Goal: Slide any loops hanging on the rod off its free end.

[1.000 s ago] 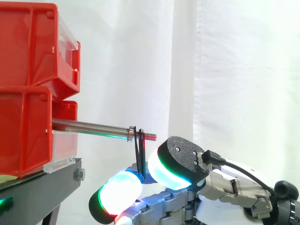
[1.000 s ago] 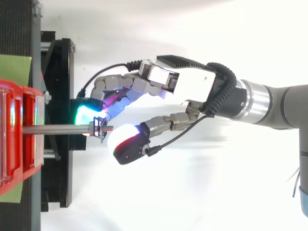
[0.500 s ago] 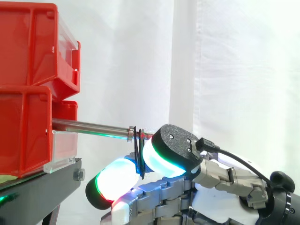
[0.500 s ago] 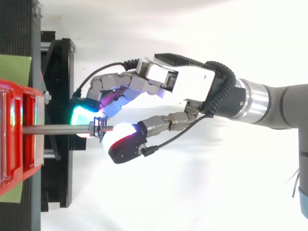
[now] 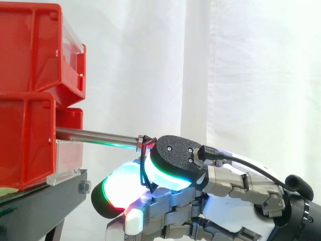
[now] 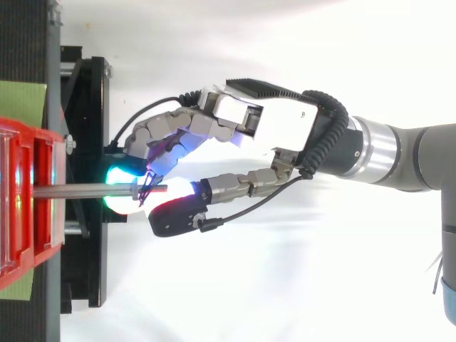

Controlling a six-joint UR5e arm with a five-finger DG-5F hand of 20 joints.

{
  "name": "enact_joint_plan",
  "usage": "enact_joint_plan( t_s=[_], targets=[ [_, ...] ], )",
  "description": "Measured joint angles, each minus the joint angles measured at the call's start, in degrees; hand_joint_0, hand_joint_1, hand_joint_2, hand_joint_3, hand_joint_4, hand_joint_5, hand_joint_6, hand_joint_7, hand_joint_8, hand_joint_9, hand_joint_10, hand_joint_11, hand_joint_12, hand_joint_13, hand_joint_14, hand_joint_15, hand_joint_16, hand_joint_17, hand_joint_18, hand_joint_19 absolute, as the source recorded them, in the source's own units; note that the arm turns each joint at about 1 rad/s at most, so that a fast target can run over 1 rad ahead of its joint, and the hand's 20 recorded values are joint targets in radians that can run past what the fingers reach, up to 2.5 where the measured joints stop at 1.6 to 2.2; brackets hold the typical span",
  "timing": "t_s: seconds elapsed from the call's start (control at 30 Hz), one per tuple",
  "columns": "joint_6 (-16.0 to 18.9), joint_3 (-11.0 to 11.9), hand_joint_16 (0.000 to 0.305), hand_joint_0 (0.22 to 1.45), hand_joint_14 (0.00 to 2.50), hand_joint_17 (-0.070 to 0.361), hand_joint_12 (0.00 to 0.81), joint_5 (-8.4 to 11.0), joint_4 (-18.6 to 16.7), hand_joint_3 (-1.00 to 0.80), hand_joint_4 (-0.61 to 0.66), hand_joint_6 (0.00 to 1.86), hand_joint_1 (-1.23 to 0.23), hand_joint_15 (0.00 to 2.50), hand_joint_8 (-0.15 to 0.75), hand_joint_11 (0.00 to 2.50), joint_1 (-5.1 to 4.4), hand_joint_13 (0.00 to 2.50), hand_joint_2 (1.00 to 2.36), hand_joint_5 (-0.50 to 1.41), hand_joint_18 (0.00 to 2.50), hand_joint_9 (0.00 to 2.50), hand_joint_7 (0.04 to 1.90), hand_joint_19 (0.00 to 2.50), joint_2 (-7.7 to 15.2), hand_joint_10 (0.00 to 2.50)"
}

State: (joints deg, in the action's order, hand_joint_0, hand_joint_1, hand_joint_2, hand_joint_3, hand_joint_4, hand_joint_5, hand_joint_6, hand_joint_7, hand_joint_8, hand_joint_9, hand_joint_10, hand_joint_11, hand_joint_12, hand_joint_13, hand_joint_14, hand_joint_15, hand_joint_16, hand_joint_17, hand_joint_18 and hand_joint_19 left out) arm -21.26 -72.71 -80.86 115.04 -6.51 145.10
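A steel rod (image 5: pixel 95 135) sticks out rightward from the lower red bin (image 5: pixel 27 145), with a threaded free end. A thin black loop (image 5: pixel 144 151) hangs on the rod just before that end; from above the loop (image 6: pixel 144 188) sits on the rod (image 6: pixel 85 191) near its tip. My hand (image 6: pixel 285 135) reaches in from the right, just under the rod's end. Its thumb (image 5: pixel 175 153) and a glowing finger (image 5: pixel 120 193) are closed together with the loop pinched between their pads. The rod's tip is hidden behind the thumb in the side view.
Two red bins are stacked at the left, the upper one (image 5: pixel 35 50) jutting above the rod. They stand on a black stand (image 6: pixel 89 107). A white curtain (image 5: pixel 251 75) hangs behind, with free room to the right of the rod's end.
The hand has moved up a little, and its thumb and finger have closed onto the loop. The thumb now covers the rod's threaded tip in the side view.
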Motion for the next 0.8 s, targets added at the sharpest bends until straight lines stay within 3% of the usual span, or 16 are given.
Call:
enact_joint_plan(
  t_s=[0.2,0.6,0.8],
  targets=[
    [0.88,0.04,0.049,0.64,0.01,0.111,0.363,-0.59,-0.41,-0.03,0.28,0.88,-0.67,0.27,0.384,0.56,0.15,0.82,1.02,-0.20,0.70,0.94,0.91,0.36,-0.03,0.01],
    [5.56,0.02,0.050,0.64,0.01,0.112,0.367,-4.18,0.22,-0.02,0.27,0.88,-0.69,0.26,0.377,0.58,0.39,0.82,1.02,-0.20,0.71,0.95,0.91,0.36,-0.31,0.01],
    [5.70,-0.41,0.050,0.64,0.01,0.112,0.363,-4.71,1.83,-0.02,0.26,0.88,-0.69,0.27,0.377,0.57,0.46,0.82,1.02,-0.20,0.70,0.94,0.92,0.37,-1.98,0.01]
  ],
)
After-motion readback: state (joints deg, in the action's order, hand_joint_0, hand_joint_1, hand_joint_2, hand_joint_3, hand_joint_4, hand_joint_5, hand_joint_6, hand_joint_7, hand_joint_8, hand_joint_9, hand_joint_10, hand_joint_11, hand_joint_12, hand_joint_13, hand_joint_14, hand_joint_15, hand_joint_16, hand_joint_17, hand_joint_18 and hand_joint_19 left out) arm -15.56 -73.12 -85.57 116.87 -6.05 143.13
